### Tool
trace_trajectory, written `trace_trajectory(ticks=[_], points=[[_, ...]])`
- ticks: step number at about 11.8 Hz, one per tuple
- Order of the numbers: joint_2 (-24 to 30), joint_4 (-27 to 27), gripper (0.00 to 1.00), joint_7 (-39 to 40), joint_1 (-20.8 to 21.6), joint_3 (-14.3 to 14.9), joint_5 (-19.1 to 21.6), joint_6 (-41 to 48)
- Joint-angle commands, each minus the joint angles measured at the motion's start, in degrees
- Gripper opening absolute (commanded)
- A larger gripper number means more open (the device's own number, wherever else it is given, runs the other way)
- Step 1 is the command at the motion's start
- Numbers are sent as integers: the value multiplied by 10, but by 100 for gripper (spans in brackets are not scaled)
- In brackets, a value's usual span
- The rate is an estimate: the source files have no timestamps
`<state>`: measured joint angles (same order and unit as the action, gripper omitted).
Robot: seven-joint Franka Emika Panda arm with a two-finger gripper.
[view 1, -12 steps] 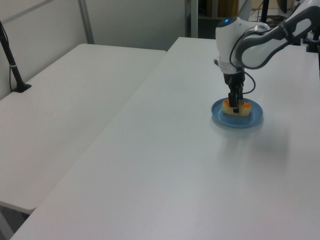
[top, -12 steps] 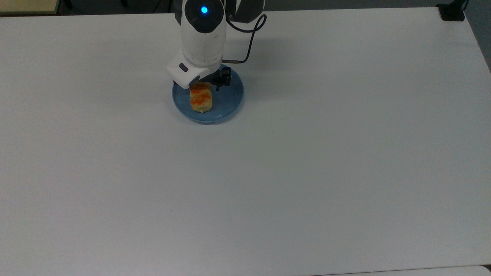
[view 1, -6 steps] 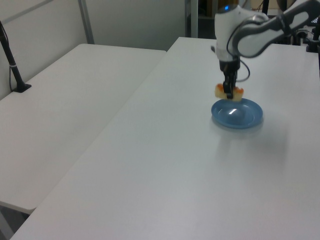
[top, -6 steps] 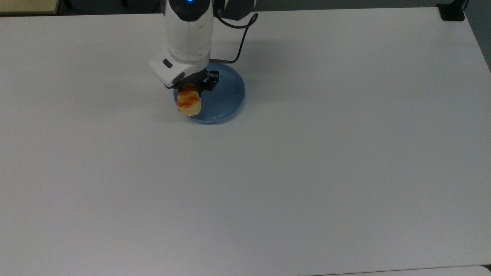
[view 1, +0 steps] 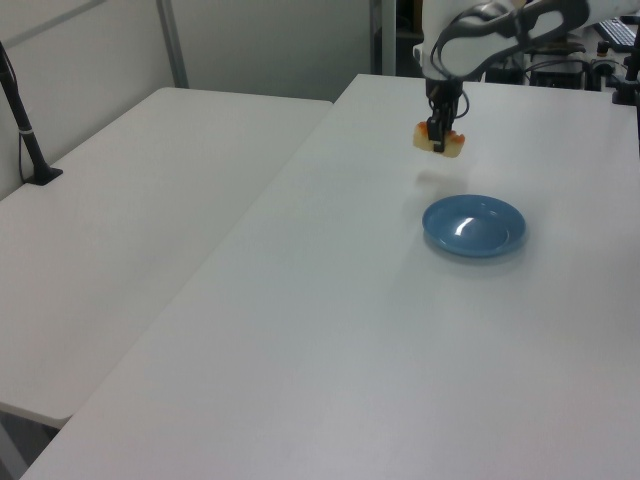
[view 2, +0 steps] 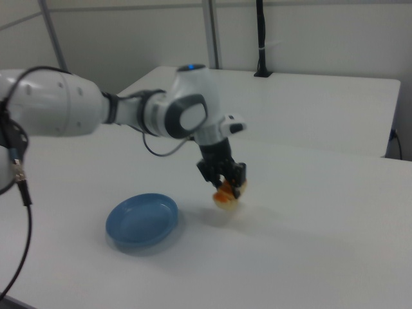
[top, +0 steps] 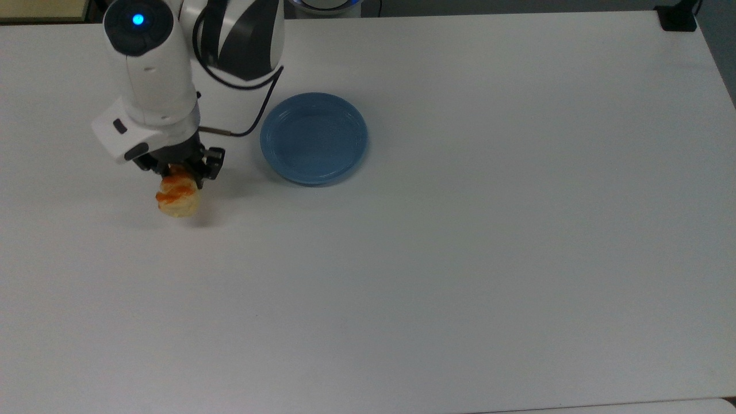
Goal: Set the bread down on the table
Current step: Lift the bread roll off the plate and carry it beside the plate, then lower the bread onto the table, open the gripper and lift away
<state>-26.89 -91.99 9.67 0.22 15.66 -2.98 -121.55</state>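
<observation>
Now the claw [top: 183,172] is clenched on the bread [top: 177,197], which has left the blue plate [top: 314,138] and hangs above bare counter [top: 460,259] at the top view's left. With the plate emptied and well apart, lowering and release remain.

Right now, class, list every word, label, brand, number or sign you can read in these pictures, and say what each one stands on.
None can be read. The bread, the gripper holding it, the blue plate and the table carry no legible writing. The arm shows a blue light and small dark marks, but no readable text.
</observation>
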Motion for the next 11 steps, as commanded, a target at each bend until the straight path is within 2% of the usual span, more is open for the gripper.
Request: trace_trajectory(ticks=[1, 2, 3, 4, 6, 8, 10, 11], points=[[-108, 79, 56, -16, -4, 3, 12, -58], [-114, 82, 60, -18, -3, 4, 11, -59], [-113, 81, 83, -18, -1, 4, 12, -58], [-109, 79, 100, -18, 0, 3, 11, -58], [-71, 74, 100, -18, 0, 4, 14, -49], [17, 34, 100, -21, 6, 1, 14, 1], [95, 23, 100, -67, 26, -19, 15, 115], [129, 20, 100, -98, 30, -43, 15, 160]])
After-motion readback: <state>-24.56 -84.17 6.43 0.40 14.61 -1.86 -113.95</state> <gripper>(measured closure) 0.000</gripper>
